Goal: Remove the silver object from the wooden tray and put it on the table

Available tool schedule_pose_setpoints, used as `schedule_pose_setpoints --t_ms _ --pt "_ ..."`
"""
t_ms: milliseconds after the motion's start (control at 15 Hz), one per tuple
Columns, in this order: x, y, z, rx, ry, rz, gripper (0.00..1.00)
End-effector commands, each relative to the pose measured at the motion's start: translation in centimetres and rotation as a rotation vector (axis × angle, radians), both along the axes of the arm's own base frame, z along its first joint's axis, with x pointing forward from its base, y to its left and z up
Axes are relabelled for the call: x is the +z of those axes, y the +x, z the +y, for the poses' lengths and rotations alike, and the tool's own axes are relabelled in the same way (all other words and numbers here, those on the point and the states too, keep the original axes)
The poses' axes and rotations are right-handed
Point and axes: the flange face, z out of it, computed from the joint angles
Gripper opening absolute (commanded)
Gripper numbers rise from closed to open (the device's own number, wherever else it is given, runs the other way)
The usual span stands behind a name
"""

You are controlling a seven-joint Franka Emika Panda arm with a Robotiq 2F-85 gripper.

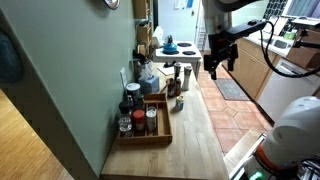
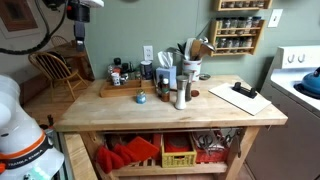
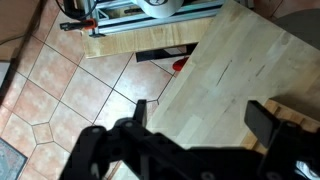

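Observation:
The wooden tray [image 1: 158, 131] [image 2: 108, 92] lies on the long light-wood table [image 1: 195, 135] [image 2: 200, 112], next to the green wall. It holds several small jars [image 1: 138, 120] [image 2: 122, 75]. I cannot tell which of them is the silver object. My gripper [image 1: 215, 58] [image 2: 78, 32] hangs high in the air, well away from the tray, open and empty. In the wrist view its two dark fingers [image 3: 200, 120] are spread wide over a corner of the table [image 3: 240, 70] and the tile floor.
Tall shakers and a utensil holder [image 2: 180, 85] stand mid-table, with a small blue object [image 2: 140, 97] near the tray. A white board [image 2: 240, 97] lies at one end. A spice rack [image 2: 240, 30] hangs on the wall. Red and yellow bins [image 2: 150, 152] sit under the table.

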Motion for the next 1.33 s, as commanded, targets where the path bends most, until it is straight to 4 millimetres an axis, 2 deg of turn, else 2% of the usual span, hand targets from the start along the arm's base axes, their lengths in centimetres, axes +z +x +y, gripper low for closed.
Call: schedule_pose_setpoints --t_ms 0,133,267,467,667,867,1067,1133,1200,1267 --pt "0.1 0.0 0.0 0.000 0.000 0.001 1.00" --pt "0.1 0.0 0.0 0.000 0.000 0.001 1.00" --pt "1.4 2.2 0.9 0.058 -0.005 -0.045 1.00" --pt "3.8 5.7 3.6 0.169 0.026 -0.138 1.00" --pt "4.9 8.7 6.7 0.243 0.056 -0.196 1.00" --pt "5.9 11.0 10.7 0.357 0.095 -0.288 1.00" --pt "6.7 12.3 14.6 0.507 0.090 -0.401 1.00" --pt "7.1 12.5 15.2 0.546 0.098 -0.449 1.00" --pt "6.7 11.9 14.0 0.468 0.108 -0.403 1.00" --pt "6.8 12.1 14.8 0.497 0.109 -0.429 1.00"
